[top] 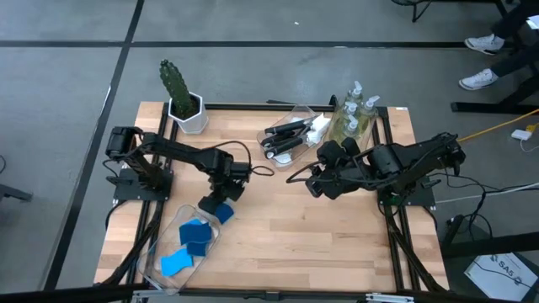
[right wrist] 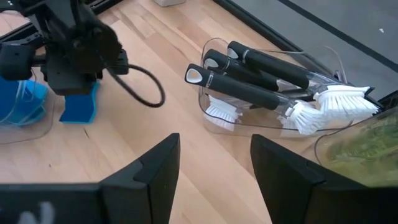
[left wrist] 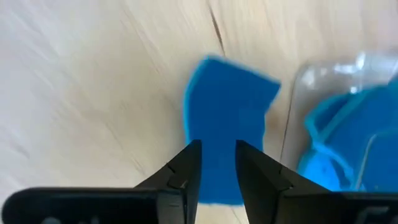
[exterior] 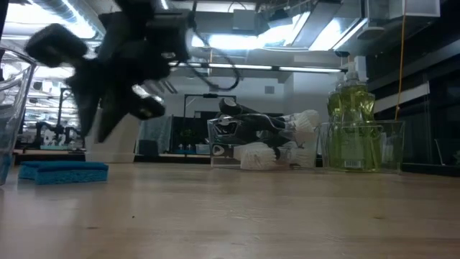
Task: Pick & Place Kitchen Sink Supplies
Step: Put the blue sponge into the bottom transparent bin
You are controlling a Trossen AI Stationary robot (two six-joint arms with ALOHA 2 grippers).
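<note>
The left gripper (top: 221, 200) hangs over a blue sponge (left wrist: 227, 118) that lies flat on the tabletop (top: 286, 227), just outside the rim of the sponge bin (top: 156, 257). Its fingers (left wrist: 186, 171) stand narrowly apart, one to each side of the sponge's near end as the left wrist view has it; whether they touch the sponge cannot be told. In the low view the same sponge (exterior: 63, 171) rests on the wood with the dark gripper (exterior: 118, 93) above it. Inside the bin lie more sponges (top: 187, 244), piled loosely.

The right gripper (top: 316, 181) hovers above bare wood near the middle of the tabletop, fingers (right wrist: 149, 171) wide apart and holding nothing. Just beyond it sits a clear bin of brushes (right wrist: 261, 78), black handles toward the left arm, white heads (right wrist: 339, 99) toward the soap. The soap bottles (top: 358, 114) stand upright in their own bin (exterior: 359, 147) at the far right corner, beside the brush bin (top: 295, 135).

A cactus (top: 178, 88) in a white pot stands at the far left corner.
</note>
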